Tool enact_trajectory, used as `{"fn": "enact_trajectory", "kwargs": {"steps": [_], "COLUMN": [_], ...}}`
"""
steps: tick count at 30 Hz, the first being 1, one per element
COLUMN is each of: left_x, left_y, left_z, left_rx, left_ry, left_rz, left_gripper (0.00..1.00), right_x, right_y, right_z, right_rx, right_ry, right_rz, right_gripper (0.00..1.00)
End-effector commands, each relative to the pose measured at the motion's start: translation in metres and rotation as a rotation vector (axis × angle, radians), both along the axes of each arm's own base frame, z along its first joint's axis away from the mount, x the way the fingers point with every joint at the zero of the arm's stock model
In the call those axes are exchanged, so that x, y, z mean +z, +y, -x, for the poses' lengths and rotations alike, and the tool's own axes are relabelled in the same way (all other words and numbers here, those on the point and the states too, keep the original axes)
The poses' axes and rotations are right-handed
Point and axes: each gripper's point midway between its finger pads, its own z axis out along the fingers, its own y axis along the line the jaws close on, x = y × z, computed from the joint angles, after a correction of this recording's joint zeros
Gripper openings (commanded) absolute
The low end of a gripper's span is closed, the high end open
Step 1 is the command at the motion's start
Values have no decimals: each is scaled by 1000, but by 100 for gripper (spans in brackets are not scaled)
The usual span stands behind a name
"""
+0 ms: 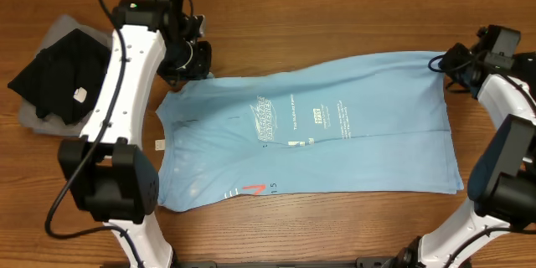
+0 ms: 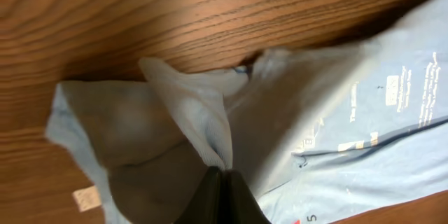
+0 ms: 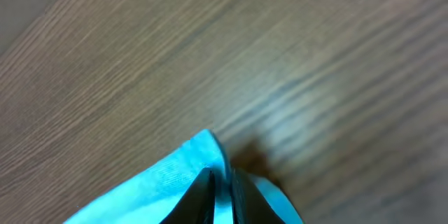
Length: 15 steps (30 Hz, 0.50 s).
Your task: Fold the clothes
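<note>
The light sky-blue T-shirt [image 1: 352, 146] is spread out with its far edge held up off the table, its white lettering [image 1: 285, 117] facing up, with an orange-red mark [image 1: 254, 189] near the front hem. A small white tag [image 1: 158, 143] shows at its left edge. My left gripper [image 1: 189, 65] is at the shirt's far left corner. In the left wrist view this gripper [image 2: 222, 173] is shut on a raised fold of blue cloth [image 2: 199, 115]. My right gripper [image 1: 445, 61] is at the far right corner. In the right wrist view it [image 3: 222, 176] pinches the shirt's corner [image 3: 164, 178].
A pile of black and grey clothes [image 1: 54, 84] lies at the table's left edge, beside the left arm [image 1: 126, 75]. The right arm [image 1: 511, 134] runs along the table's right side. Bare wood [image 1: 335, 17] shows beyond the shirt and in front of it.
</note>
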Motion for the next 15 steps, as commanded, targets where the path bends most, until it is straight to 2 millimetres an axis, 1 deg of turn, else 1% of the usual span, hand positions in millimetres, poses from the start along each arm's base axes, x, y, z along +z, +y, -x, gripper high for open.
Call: {"fn": "enact_trajectory", "kwargs": {"steps": [1, 3, 5, 7, 10, 12, 14, 15], "left_x": [21, 21, 20, 19, 17, 17, 18, 19], "left_y": [7, 7, 8, 8, 12, 12, 11, 9], "left_z": [3, 5, 8, 14, 20, 18, 13, 11], "left_rx": [-15, -18, -19, -19, -19, -22, -22, -24], "left_ry": [-58, -51, -39, -13, 9, 0, -19, -29], "left_rz": [-26, -28, -29, -31, -53, -52, -46, -38], "left_gripper": [4, 4, 4, 4, 4, 4, 4, 4], "right_x": [46, 46, 41, 35, 34, 37, 37, 36], "right_y": [-16, -17, -16, -20, -22, -14, -6, -1], "right_z": [5, 10, 17, 27, 31, 28, 26, 24], "right_rx": [-76, -80, -78, -111, -109, -64, -38, -25], "right_ry": [-84, -74, -53, -16, -18, -41, -45, -45], "right_rz": [-12, -40, -73, -109, -145, -187, -212, -217], "right_gripper": [12, 11, 9, 8, 7, 12, 22, 26]}}
